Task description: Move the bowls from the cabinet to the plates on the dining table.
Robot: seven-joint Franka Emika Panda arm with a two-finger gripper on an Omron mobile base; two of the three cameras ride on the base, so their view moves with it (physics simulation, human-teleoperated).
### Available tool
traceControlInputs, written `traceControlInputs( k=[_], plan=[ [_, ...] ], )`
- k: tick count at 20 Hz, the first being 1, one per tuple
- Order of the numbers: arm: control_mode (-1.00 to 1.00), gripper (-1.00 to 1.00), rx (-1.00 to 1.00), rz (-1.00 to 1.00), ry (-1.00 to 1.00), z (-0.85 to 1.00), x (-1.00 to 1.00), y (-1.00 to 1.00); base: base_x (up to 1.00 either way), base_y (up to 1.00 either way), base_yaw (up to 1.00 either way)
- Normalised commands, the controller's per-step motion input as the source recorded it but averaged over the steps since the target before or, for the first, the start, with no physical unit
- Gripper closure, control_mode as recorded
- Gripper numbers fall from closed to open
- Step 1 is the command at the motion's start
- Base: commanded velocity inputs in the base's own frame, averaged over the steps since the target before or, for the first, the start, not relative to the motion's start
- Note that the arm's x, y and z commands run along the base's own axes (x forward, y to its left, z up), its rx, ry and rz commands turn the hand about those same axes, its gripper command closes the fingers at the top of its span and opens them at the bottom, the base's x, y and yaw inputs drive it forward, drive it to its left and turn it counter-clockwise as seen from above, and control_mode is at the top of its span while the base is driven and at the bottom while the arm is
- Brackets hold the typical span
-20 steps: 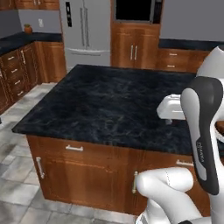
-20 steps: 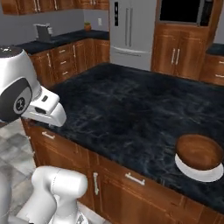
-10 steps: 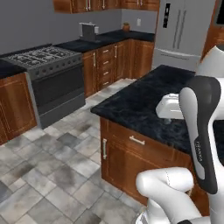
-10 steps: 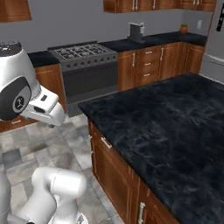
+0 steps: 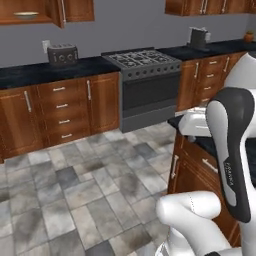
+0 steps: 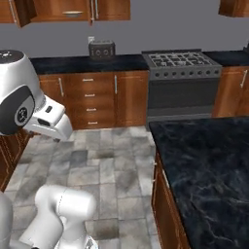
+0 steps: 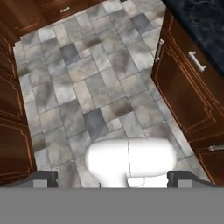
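Note:
A cream bowl [image 5: 25, 15] with a tan rim rests on the shelf of the open reddish-brown wall cabinet [image 5: 57, 11] at the upper left; it is also seen as the bowl [image 6: 73, 13] in the cabinet [image 6: 53, 9] across the room. A corner of the black marble dining table [image 6: 209, 160] lies close at the right, and its wooden side [image 7: 183, 78] stands beside the hand. My gripper [image 7: 114, 178] is open, with nothing between its fingertips [image 7: 43, 177], pointing down at the tiled floor. The plates are out of view.
A grey stove [image 5: 145, 75] stands against the far wall between low wooden cabinets with drawers [image 5: 60, 110]. A toaster [image 5: 61, 54] sits on the black counter under the wall cabinet. Grey tiled floor [image 5: 75, 190] stretches between me and that counter.
The whole picture has swung: the base has turned away from the island top and fridge toward the stove wall and the open cabinet. The gripper stays open.

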Motion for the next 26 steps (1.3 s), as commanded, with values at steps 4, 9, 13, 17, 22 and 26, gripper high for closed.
traceControlInputs(
  k=[4,9,13,17,22,26],
  plan=[
    [1.00,-1.00,0.00,0.00,0.00,0.00,0.00,0.00,0.90,-0.19,0.04],
    [1.00,-1.00,0.00,0.00,0.00,0.00,0.00,0.00,1.00,0.14,0.00],
    [1.00,-1.00,0.00,0.00,0.00,0.00,0.00,0.00,1.00,0.71,0.07],
    [1.00,-1.00,0.00,0.00,0.00,0.00,0.00,0.00,1.00,0.79,0.10],
    [1.00,-1.00,0.00,0.00,0.00,0.00,0.00,0.00,0.95,0.72,0.04],
    [1.00,-1.00,0.00,0.00,0.00,0.00,0.00,0.00,1.00,0.54,0.07]
  ],
)
